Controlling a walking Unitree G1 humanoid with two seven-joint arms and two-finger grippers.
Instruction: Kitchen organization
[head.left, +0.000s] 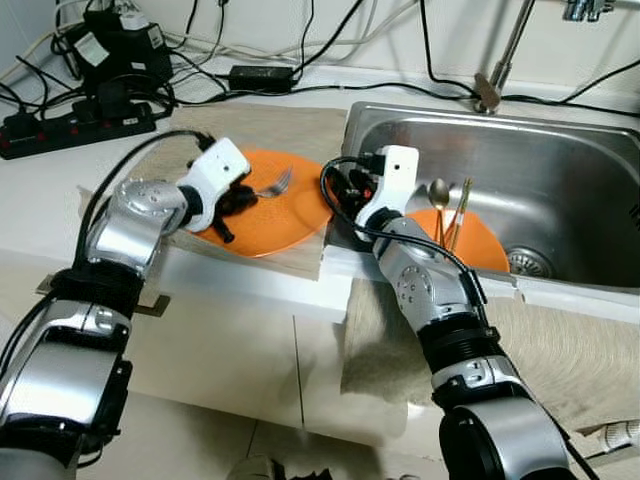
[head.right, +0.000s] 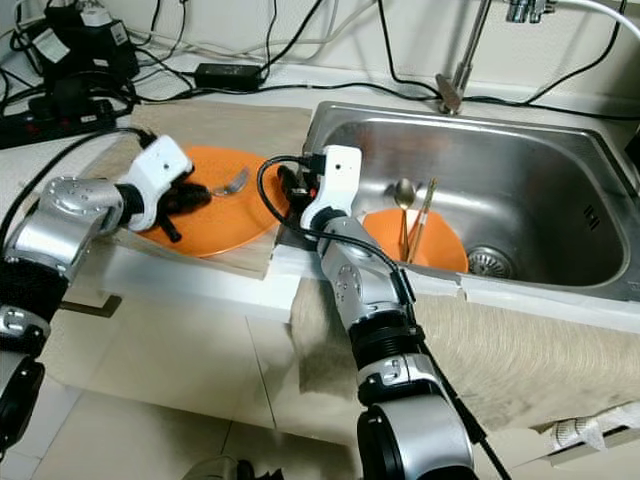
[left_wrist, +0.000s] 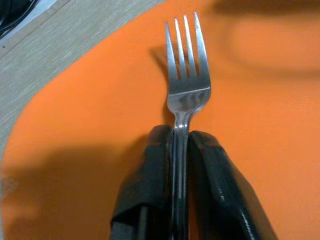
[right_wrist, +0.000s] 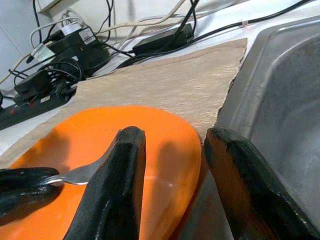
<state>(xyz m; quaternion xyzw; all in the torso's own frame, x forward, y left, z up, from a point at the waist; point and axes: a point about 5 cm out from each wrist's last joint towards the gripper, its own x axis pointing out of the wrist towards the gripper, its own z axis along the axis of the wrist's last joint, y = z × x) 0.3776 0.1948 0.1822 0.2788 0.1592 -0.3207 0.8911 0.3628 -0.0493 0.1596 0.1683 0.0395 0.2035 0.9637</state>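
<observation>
A robot lifts a fork off an orange plate beside the kitchen sink.

The fork (left_wrist: 184, 95) is pinched by its handle in the left gripper (head.left: 238, 196), just above the orange plate (head.left: 285, 222) on the counter mat beside the sink (head.left: 560, 180). The right gripper (right_wrist: 172, 165) hovers spread and empty at that plate's sink-side rim. Likely next: carry the fork to the spoon (head.right: 403, 195) on the sink's second plate (head.right: 440, 240).

Home kitchen, steel sink (head.left: 560, 170), faucet (head.left: 505, 55), white countertop (head.left: 40, 190)

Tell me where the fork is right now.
The fork is clamped between the left gripper's fingers, over the orange plate on the counter mat, left of the sink. The right gripper waits open at that plate's sink-side edge.
</observation>
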